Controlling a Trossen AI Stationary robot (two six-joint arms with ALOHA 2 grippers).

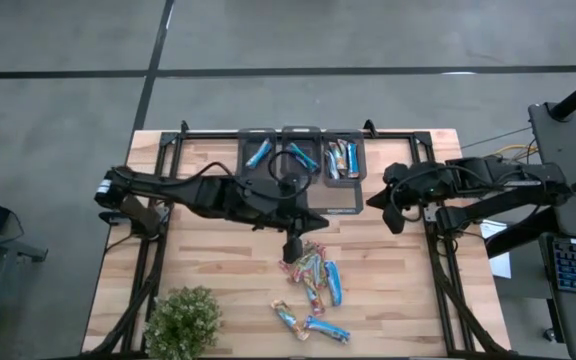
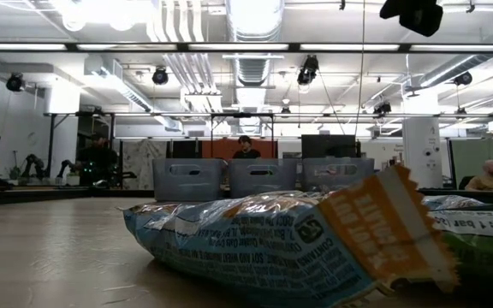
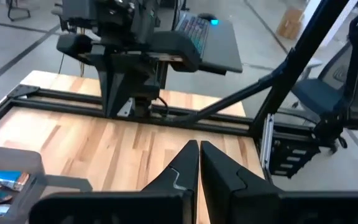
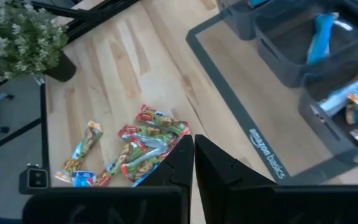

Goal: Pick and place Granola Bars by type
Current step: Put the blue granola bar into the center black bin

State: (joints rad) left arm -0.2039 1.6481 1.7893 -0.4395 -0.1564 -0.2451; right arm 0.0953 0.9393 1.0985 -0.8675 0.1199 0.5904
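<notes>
White lettering "amazon basics" runs along the rim of the dark tray [image 4: 272, 155]. Print on the blue bar wrapper [image 2: 255, 248] in the low view is partly readable.

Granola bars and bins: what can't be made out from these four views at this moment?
- Exact count of loose granola bars: high view, they overlap and are small.
- Pile in low view: one blue wrapper fills the frame, hiding the rest.
- Left bin: left arm covers part of it from above.
- Right bin: right wrist view, cut off by the edge.
- Wrapper print: too small, except in low view.
</notes>
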